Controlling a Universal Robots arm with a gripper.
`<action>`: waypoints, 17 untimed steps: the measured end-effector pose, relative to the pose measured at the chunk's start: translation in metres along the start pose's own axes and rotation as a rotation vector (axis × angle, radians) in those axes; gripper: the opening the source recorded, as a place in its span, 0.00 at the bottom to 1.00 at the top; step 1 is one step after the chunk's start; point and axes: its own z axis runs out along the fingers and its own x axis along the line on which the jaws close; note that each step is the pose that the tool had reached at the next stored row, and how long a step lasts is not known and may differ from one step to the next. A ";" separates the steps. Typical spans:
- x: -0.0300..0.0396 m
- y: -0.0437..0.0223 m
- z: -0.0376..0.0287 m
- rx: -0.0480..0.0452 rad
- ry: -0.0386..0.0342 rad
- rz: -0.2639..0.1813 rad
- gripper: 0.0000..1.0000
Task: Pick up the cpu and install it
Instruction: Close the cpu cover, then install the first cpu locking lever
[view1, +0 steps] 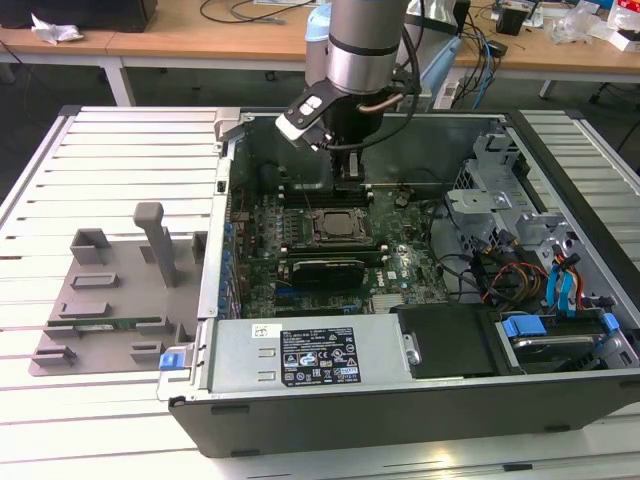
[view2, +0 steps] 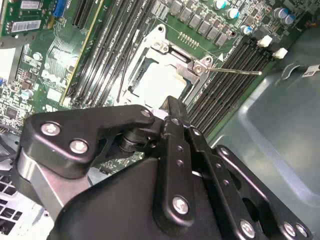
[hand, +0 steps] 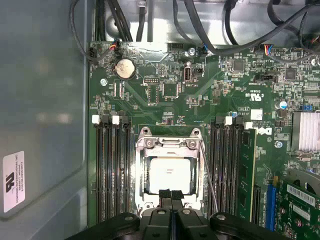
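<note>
Squarely inside the silver socket frame (hand: 144, 150) the cpu (hand: 169, 174) is lying flat, its pale metal top facing up in both wrist views (view2: 159, 82) and in the exterior view (view1: 334, 226). Just beside the frame's edge the claw (hand: 170, 194) is hanging with its two fingers pressed together and gripping nothing; whether its tips are touching the frame cannot be told. A thin metal retaining lever (hand: 209, 180) is running along one side of the frame. Rows of dark memory slots (hand: 112, 170) are flanking the frame on both sides, and past the near row a green memory stick (hand: 246, 175) is standing in its slot. Well apart from the frame, a round coin battery (hand: 124, 68) is sitting on the green motherboard (hand: 200, 100). Around the frame, the open computer case (view1: 400, 400) is lying on a slatted desk (view1: 60, 180), and the arm (view1: 365, 40) is reaching down into it above the frame.
</note>
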 end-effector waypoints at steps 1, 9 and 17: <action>0.0000 0.0000 -0.0002 0.0000 0.0000 0.000 0.11; 0.0000 0.0000 -0.0016 -0.0007 -0.0024 -0.082 0.11; 0.0000 0.0000 -0.0016 -0.0022 -0.0079 -0.273 0.11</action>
